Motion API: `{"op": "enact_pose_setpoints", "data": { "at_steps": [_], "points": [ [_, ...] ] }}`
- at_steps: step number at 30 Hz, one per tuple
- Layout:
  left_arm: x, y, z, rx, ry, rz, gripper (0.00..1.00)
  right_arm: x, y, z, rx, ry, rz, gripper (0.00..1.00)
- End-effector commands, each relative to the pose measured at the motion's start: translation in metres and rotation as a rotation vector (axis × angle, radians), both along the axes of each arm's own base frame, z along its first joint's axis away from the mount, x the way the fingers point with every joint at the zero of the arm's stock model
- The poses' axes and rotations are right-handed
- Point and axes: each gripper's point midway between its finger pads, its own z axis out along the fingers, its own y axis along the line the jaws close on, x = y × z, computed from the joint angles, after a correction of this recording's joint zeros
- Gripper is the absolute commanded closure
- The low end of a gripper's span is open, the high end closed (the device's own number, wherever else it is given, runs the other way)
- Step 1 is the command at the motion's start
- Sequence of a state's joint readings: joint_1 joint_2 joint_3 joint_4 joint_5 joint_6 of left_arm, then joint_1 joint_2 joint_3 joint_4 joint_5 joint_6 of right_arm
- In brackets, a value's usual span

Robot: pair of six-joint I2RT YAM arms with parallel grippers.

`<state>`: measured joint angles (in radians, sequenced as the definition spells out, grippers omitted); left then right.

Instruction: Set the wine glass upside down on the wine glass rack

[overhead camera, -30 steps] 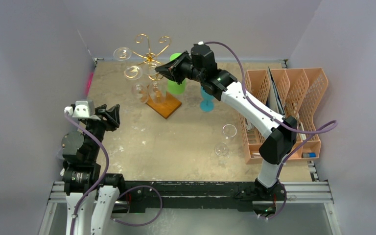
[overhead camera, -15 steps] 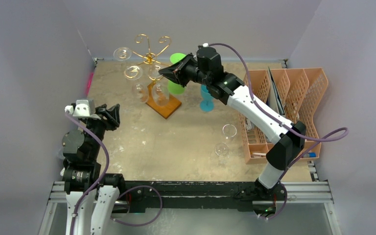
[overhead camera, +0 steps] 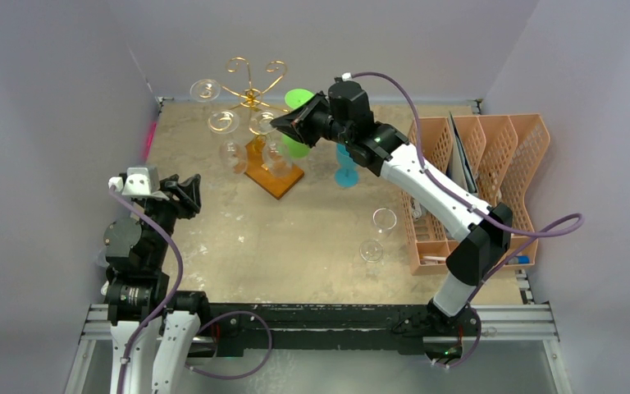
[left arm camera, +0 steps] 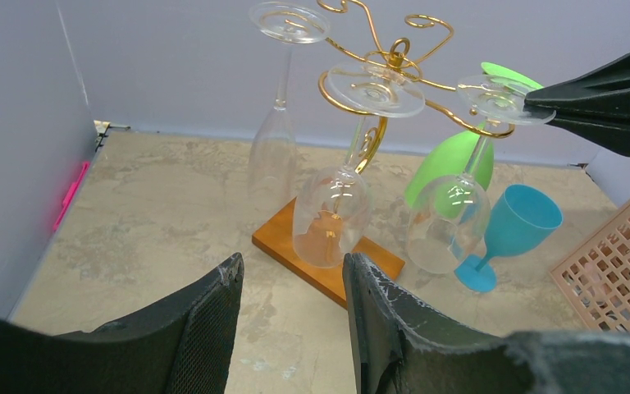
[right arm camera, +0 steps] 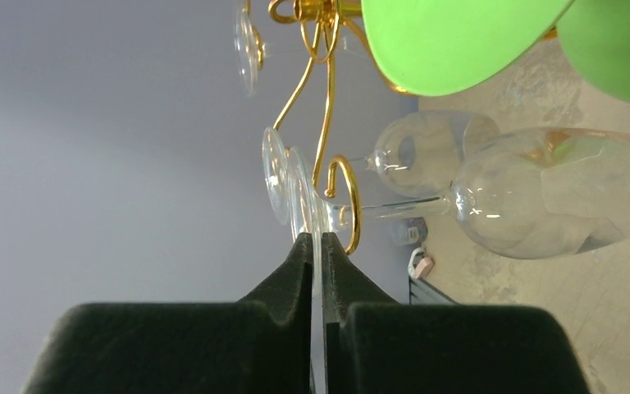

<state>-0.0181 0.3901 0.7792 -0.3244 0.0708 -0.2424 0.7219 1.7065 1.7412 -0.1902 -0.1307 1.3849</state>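
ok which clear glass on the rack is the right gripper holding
The clear glass beside the green glass: the right gripper pinches its foot. The middle glass and the left glass hang untouched.

Gold rack [left arm camera: 394, 59], clear wine glass [left arm camera: 447, 222], pink mark [left arm camera: 70, 193], maybe tape

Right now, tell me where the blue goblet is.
Top view, far side: the blue goblet stands upright between the wine glass rack and the orange organizer.

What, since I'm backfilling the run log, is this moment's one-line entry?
right gripper: shut on wine glass foot, glass inverted at wine glass rack arm | left gripper: open, empty
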Motion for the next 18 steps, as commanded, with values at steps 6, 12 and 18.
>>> {"op": "enact_pose_setpoints", "data": {
  "at_steps": [6, 12, 18],
  "points": [
    [0.001, 0.002, 0.005, 0.016, -0.013, 0.008, 0.53, 0.010, -0.019, 0.026, 0.000, -0.099, -0.074, 1.00],
    [0.002, 0.002, 0.005, 0.018, -0.009, 0.009, 0.53, 0.012, -0.019, 0.023, -0.020, -0.100, -0.072, 0.87],
    [0.003, 0.003, 0.005, 0.012, -0.007, 0.015, 0.53, 0.011, -0.026, 0.023, -0.027, -0.108, -0.092, 0.71]
  ]
}}
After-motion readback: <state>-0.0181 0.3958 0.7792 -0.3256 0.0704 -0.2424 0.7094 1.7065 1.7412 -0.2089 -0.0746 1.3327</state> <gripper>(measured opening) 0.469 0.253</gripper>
